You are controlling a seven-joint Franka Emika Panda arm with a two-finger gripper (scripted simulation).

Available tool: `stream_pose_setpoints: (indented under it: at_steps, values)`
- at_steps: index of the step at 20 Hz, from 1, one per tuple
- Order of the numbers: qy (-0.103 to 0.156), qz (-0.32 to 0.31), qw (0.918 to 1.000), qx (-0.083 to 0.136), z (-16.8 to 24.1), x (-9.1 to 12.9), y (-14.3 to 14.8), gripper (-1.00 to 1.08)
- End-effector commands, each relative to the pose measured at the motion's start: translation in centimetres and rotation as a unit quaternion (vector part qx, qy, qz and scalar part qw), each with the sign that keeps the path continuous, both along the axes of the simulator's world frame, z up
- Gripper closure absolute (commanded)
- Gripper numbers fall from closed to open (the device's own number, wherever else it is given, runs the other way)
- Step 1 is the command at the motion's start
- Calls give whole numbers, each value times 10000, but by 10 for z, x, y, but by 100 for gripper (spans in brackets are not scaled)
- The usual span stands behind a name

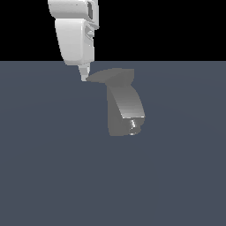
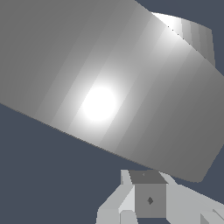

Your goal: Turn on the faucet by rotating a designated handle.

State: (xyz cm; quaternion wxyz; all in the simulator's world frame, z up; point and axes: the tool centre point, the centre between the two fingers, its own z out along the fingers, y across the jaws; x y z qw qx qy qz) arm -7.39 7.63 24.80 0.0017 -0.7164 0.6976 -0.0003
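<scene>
A: Gripper (image 1: 84, 76) status?

B: White, coming down from the top of the exterior view, pointing down. Its tip sits right at the left end of the handle (image 1: 105, 77). Looks like contact, but can't confirm. Finger spacing isn't resolvable in the exterior view, so I can't tell whether it's apart or together.

A: Wrist view any help?

B: Not much. A big flat grey slab fills most of it, with a bright highlight on it; looks like the handle (image 2: 109, 87) seen very close. Blocky fingers (image 2: 148, 199) show at the edge, just beside the slab's edge. Gap still unclear.

A: Where's the faucet?

B: Faucet (image 1: 126, 106) is about centre of the exterior view, standing on the dark blue-grey table (image 1: 53, 176). Curved blocky body drops from the flat top cap. The handle sticks out from the cap toward the exterior view's left.
</scene>
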Motion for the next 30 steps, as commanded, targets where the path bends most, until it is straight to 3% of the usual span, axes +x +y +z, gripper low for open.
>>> stream_pose_setpoints:
  at_steps: [1,14,16,30]
  values:
    - [8,-60,10000,-7,0,-7,-12,108]
    - [13,-56,10000,-10,0,-41,-43,108]
    - [9,-19,10000,-8,0,-38,-37,108]
    - [13,-45,10000,-9,0,-42,-119,108]
